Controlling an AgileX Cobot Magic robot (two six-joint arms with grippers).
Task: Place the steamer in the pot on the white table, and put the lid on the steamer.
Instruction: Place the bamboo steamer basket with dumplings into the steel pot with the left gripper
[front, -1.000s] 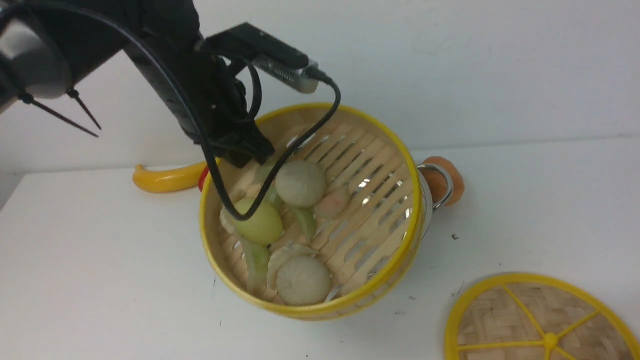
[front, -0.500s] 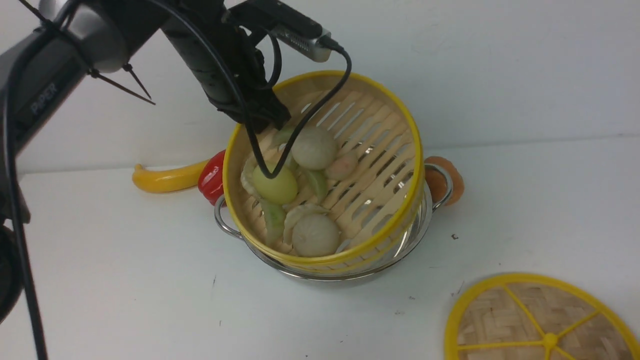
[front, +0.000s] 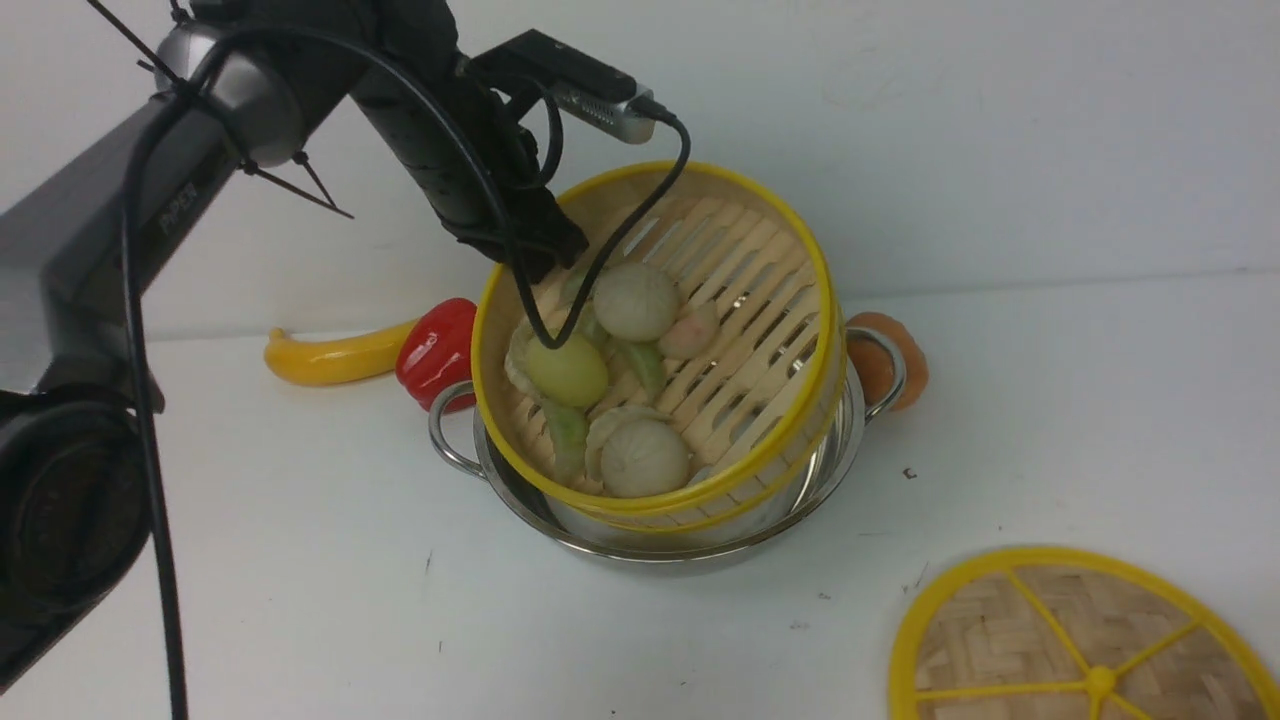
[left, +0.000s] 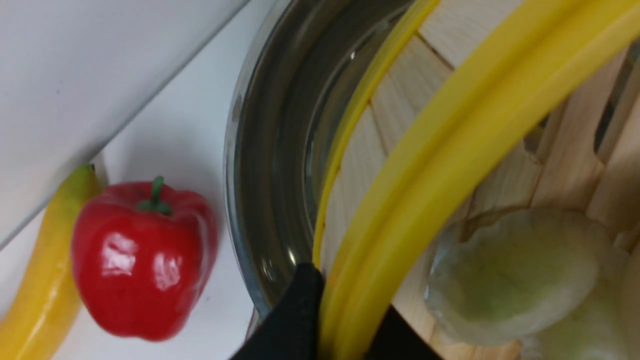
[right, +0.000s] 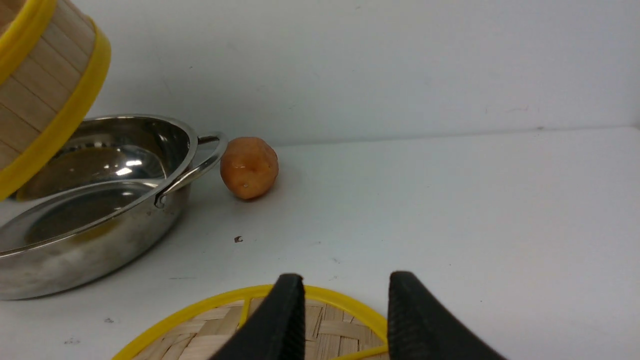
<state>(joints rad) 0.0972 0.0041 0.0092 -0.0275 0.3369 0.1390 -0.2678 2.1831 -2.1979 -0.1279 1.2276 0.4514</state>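
Gripping the steamer (front: 740, 300) by its yellow rim, the left gripper (front: 530, 250) holds the bamboo basket tilted over the pot (front: 560, 530) on the white table (front: 300, 560), its black fingers (left: 300, 300) pinched on either side of the rim. The basket's near edge dips inside the steel pan while its far edge stands higher; whether it touches the pan's floor cannot be told. Pale buns (front: 636, 300) and green pieces lie on the slatted floor. The lid (front: 1080, 640) lies flat at the table's near right, well apart from the pot. The right gripper (right: 345, 300) hovers over it, jaws spread with nothing between them. A red pepper (front: 440, 350) and a yellow fruit (front: 330, 358) sit left of the pot; an orange-brown ball (front: 905, 360) sits beside its right handle.
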